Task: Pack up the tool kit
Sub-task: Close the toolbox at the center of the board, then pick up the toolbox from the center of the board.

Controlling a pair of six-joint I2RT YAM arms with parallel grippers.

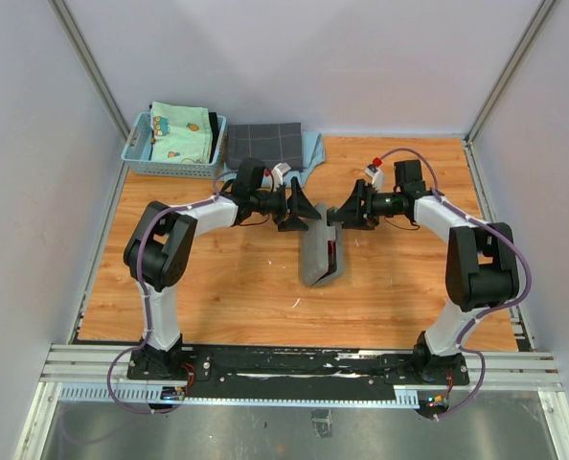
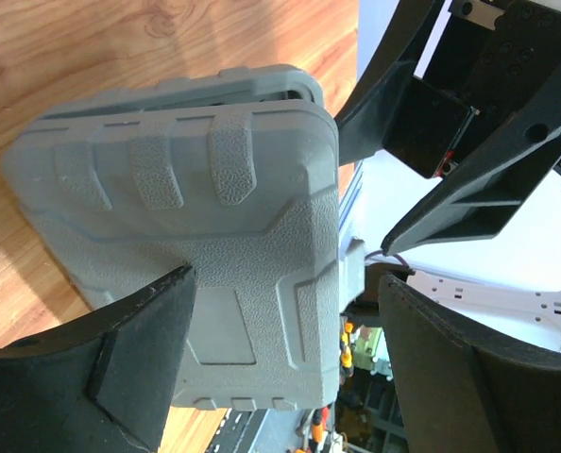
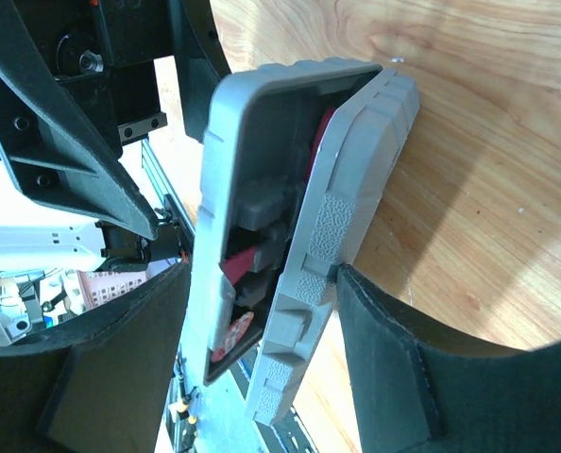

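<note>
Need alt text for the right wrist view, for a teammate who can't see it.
The grey tool kit case stands on edge on the wooden table, its lid ajar, with pink tools showing in the gap. The right hand straddles it, one black finger at the right shell, the other clear of the case.

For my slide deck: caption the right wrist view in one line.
Right gripper straddles the half-open grey tool kit, stood on edge on the wooden table, pink tools visible inside.
</note>
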